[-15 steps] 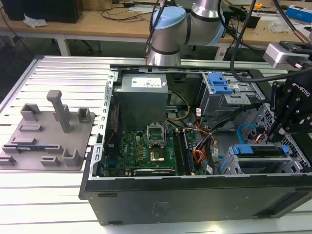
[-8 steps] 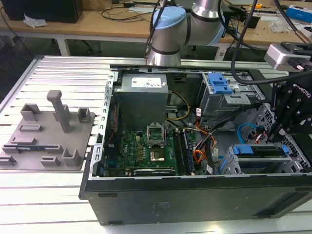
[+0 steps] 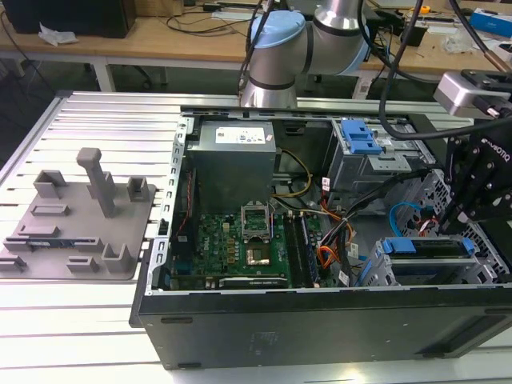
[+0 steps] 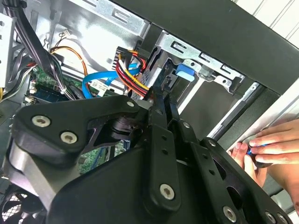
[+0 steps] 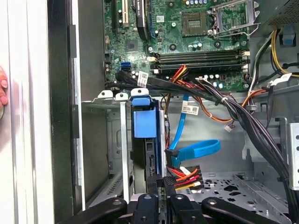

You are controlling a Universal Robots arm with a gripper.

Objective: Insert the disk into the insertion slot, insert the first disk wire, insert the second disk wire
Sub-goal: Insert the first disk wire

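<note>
The disk [image 3: 424,246], edged by its blue carrier [image 5: 145,122], sits inside the insertion slot [image 5: 117,140], a grey metal cage at the case's front corner on the exterior view's right. My gripper [image 5: 159,185] hangs just behind the disk. Its fingers are pressed together on the black connector of the red, yellow and black power wire [image 5: 187,177]. The same wires reach my gripper [image 4: 159,95] in the second wrist view. A blue data wire [image 5: 196,150] loops beside it, with its connector end close to the disk's rear.
A person's hands hold a small object outside the case. A thick black cable bundle [image 5: 243,116] crosses above the motherboard [image 3: 240,248]. A second bay with a blue latch [image 3: 360,136] stands further back. A grey fixture plate [image 3: 80,216] lies outside the case.
</note>
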